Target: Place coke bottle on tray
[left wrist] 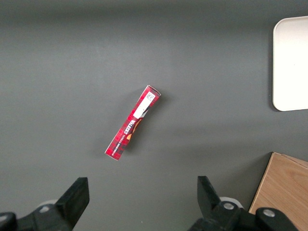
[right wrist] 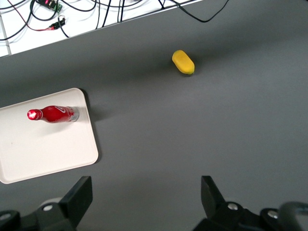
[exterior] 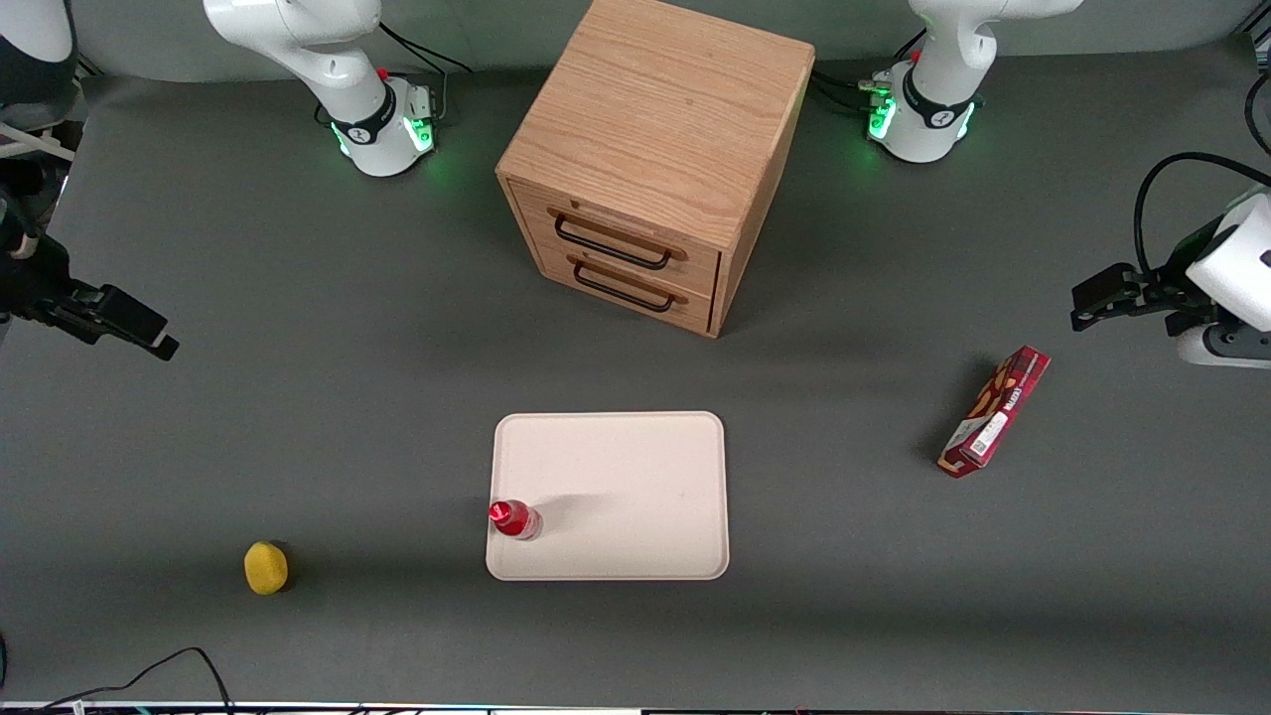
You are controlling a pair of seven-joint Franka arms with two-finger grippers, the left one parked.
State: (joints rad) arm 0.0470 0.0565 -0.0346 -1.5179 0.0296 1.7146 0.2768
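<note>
Gripper [exterior: 149, 336] apart; only coke bottle [exterior: 515, 519] occupies tray [exterior: 635, 477].

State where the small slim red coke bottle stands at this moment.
The small slim red coke bottle stands upright on the pale cream-pink rectangular tray, near its working-arm edge; the open gripper is far off.

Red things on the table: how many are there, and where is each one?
2. The coke bottle stands on the tray, at its edge toward the working arm's end. The red snack box lies toward the parked arm's end. The open gripper holds nothing.
</note>
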